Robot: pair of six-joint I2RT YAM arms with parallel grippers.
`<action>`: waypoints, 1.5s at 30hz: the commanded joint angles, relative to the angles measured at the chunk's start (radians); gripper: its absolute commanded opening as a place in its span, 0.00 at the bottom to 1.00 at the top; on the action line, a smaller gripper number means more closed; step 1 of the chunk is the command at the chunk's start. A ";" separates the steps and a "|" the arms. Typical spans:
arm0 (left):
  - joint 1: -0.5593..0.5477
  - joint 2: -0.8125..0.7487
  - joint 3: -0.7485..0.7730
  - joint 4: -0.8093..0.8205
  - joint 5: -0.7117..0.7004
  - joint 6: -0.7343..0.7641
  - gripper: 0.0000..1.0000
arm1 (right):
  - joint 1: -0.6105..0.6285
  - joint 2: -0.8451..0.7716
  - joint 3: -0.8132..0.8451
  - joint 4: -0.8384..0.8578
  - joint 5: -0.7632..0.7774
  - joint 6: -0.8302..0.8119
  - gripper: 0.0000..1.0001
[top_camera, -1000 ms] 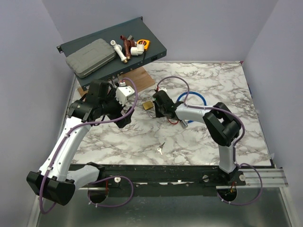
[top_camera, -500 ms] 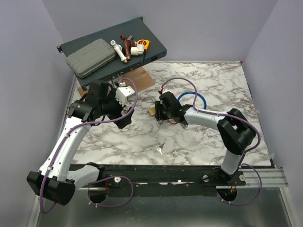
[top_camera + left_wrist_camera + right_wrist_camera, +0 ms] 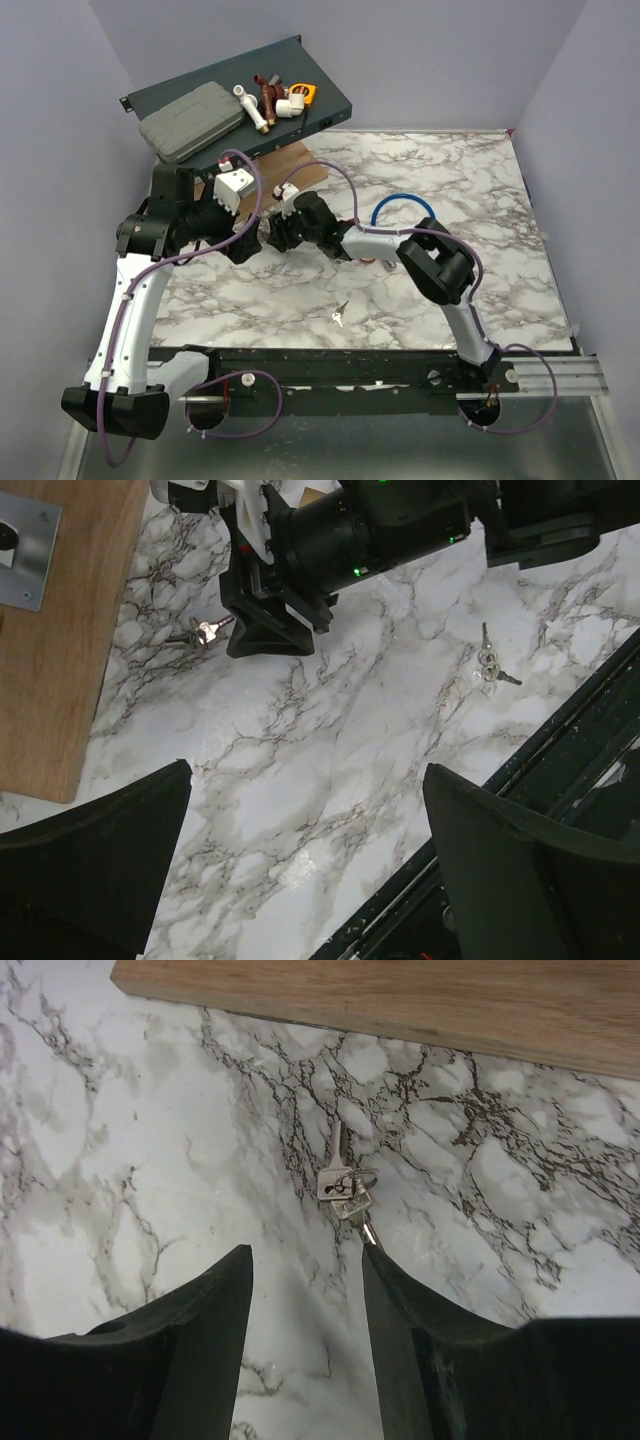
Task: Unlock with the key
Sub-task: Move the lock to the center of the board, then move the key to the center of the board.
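A small silver key on a ring lies flat on the marble, just ahead of my right gripper. The gripper's jaws are open with only bare table between them. One black finger covers the tip of a second key on that ring. In the left wrist view this key set sits beside the right gripper. Another key set lies alone near the table's front. My left gripper hovers wide open over bare marble, close to the right gripper.
A wooden board lies just beyond the keys, with a metal plate screwed to it. A dark shelf at the back holds a grey case, pipe fittings and a tape measure. A blue cable loop lies mid-table. The black front rail borders the marble.
My right arm has swung left across the table towards the wooden board, and its jaws have opened. The left arm has barely moved.
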 commanded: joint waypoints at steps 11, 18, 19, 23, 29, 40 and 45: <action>0.035 -0.089 0.003 -0.081 0.056 0.027 0.98 | 0.051 0.215 0.220 0.007 0.117 -0.142 0.53; 0.035 -0.088 0.008 -0.076 0.053 0.028 0.98 | 0.083 0.234 0.192 -0.022 0.243 -0.176 0.41; 0.034 -0.087 0.009 -0.075 0.054 0.026 0.98 | 0.085 0.231 0.187 -0.022 0.259 -0.179 0.35; 0.035 -0.078 0.013 -0.070 0.052 0.024 0.99 | 0.087 0.192 0.140 -0.023 0.288 -0.174 0.13; 0.034 -0.070 0.013 -0.063 0.043 0.027 0.98 | 0.091 0.075 0.006 -0.041 0.294 -0.151 0.01; 0.034 -0.023 0.008 -0.062 0.080 0.038 0.99 | 0.099 -0.224 -0.410 -0.079 0.257 -0.016 0.01; 0.028 -0.009 -0.004 -0.059 0.099 0.051 0.98 | 0.102 -0.337 -0.513 -0.096 0.202 0.015 0.09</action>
